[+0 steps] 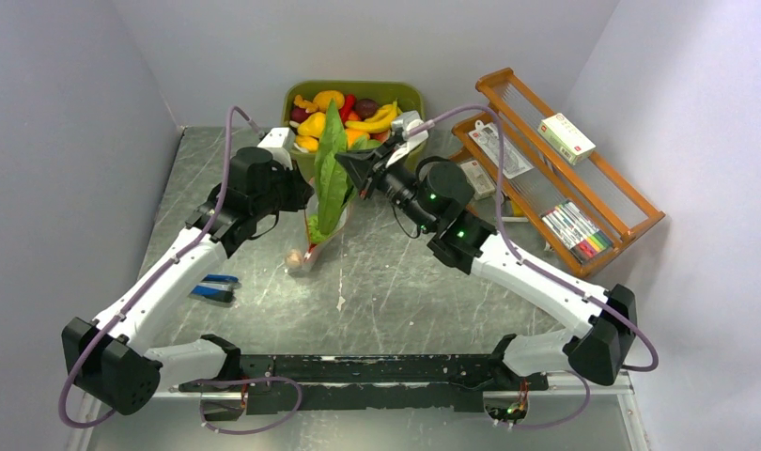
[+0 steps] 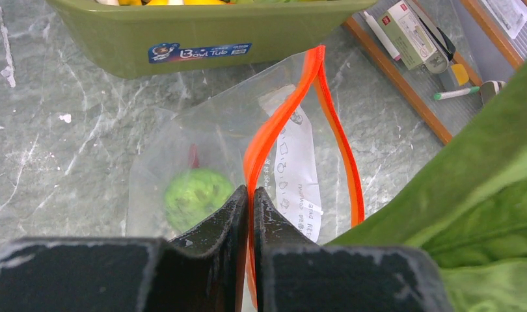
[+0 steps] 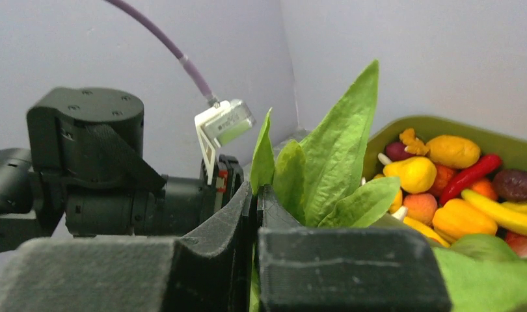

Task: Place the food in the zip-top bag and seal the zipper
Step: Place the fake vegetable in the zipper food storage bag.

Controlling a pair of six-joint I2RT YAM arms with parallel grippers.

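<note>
The job looked partly done. The bag (image 2: pixel 183 140) hung from the left claw just in front of the green tub (image 2: pixel 202 39), with its mouth held open. The left claw (image 2: pixel 249 195) was pinched together on the orange zipper (image 2: pixel 277 127) at one side of that mouth, lifting it. Inside the bag sat a green round toy (image 2: pixel 197 195) with a bit of red (image 2: pixel 193 156) behind it.

The right claw (image 3: pixel 255 195) was clamped on the leaves (image 3: pixel 342 136). They stood upright with their lower end at the bag's mouth, though how deep they reached could not be told. By my reading, the leaves had yet to be pushed fully in and let go. The zipper gaped wide and was not yet pressed shut. Many other toys lay in the tub, and whether they were meant for the bag was unclear.
</note>
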